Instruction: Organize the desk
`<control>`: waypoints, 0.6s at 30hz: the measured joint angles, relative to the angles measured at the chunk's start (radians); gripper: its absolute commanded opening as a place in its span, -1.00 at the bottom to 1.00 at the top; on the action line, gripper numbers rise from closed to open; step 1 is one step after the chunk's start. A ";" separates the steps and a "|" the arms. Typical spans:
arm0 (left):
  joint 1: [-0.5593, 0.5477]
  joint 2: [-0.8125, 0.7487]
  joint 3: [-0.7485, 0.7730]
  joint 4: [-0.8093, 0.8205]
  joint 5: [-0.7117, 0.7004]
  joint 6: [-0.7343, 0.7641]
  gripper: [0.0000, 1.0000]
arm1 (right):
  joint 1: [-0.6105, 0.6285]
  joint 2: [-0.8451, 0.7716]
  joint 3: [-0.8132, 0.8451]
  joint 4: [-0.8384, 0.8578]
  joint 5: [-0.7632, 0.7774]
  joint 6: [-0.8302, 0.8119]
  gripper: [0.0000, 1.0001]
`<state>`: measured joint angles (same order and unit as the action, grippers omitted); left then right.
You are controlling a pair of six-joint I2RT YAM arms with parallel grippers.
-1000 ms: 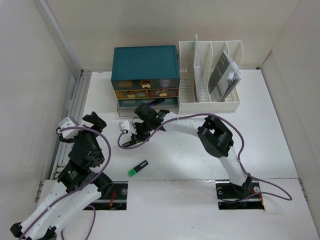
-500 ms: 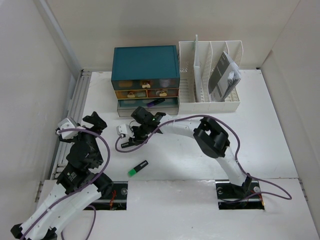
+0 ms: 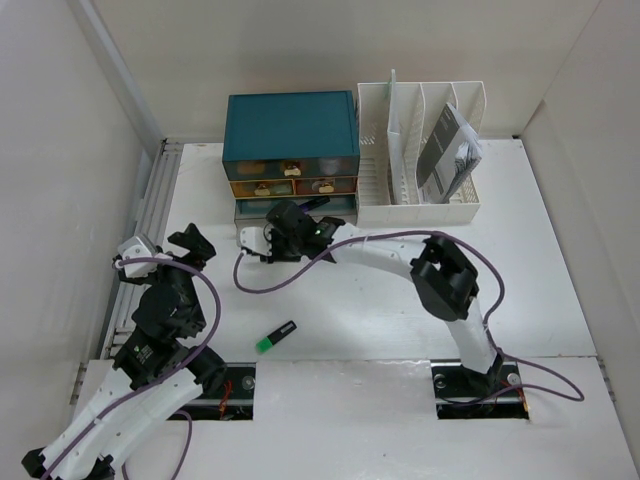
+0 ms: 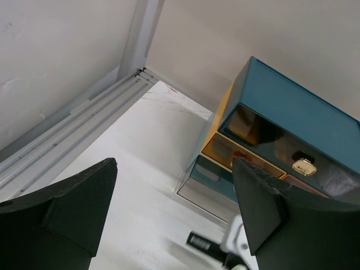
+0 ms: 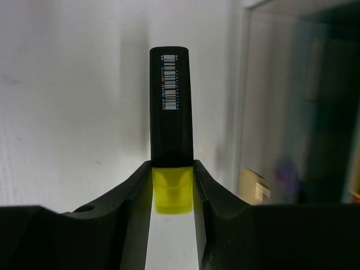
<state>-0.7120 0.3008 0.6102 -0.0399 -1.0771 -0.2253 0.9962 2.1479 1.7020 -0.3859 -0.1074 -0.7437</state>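
Observation:
The white desk (image 3: 540,250) carries a teal drawer box (image 3: 291,135) whose bottom drawer (image 3: 300,208) stands open. My right gripper (image 3: 283,236) is just in front of that drawer, shut on a black highlighter with a yellow cap (image 5: 171,107); its cap sits between the fingers (image 5: 133,194). The open drawer (image 5: 298,112) lies to the right in the right wrist view. A green-capped highlighter (image 3: 273,338) lies on the desk nearer the arms. My left gripper (image 3: 190,243) is open and empty at the left, facing the drawer box (image 4: 292,112).
A white wrist camera with a purple cable (image 3: 250,288) sits on the right gripper. A white slotted file rack (image 3: 420,160) with papers stands right of the drawer box. A metal rail (image 3: 150,220) runs along the left edge.
My right gripper has swung down-left and then back up toward the open bottom drawer, highlighter newly picked up. The right wrist camera is now closer to the drawer box. The left arm has barely moved.

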 measured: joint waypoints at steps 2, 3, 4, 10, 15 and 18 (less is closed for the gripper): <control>0.000 -0.002 0.000 0.000 0.005 0.001 0.61 | -0.007 -0.044 -0.002 0.019 0.067 0.002 -0.83; 0.000 -0.002 0.000 0.000 0.006 0.003 0.61 | -0.016 -0.070 -0.002 0.039 0.101 0.002 -0.83; 0.000 -0.002 0.000 0.001 0.008 0.005 0.61 | -0.022 -0.080 -0.002 0.047 0.113 0.002 -0.83; 0.000 -0.002 0.000 0.000 0.024 0.008 0.61 | -0.099 -0.126 0.000 0.101 0.240 0.008 -0.80; 0.000 -0.002 0.000 0.001 0.030 0.014 0.61 | -0.156 -0.108 0.016 0.097 0.309 0.008 -0.75; 0.000 -0.002 0.000 0.001 0.030 0.016 0.61 | -0.171 -0.084 0.035 0.094 0.329 0.008 -0.53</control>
<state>-0.7120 0.2985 0.6098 -0.0391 -1.0470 -0.2096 0.8249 2.0640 1.7370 -0.2916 0.2214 -0.7353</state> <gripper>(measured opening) 0.804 0.359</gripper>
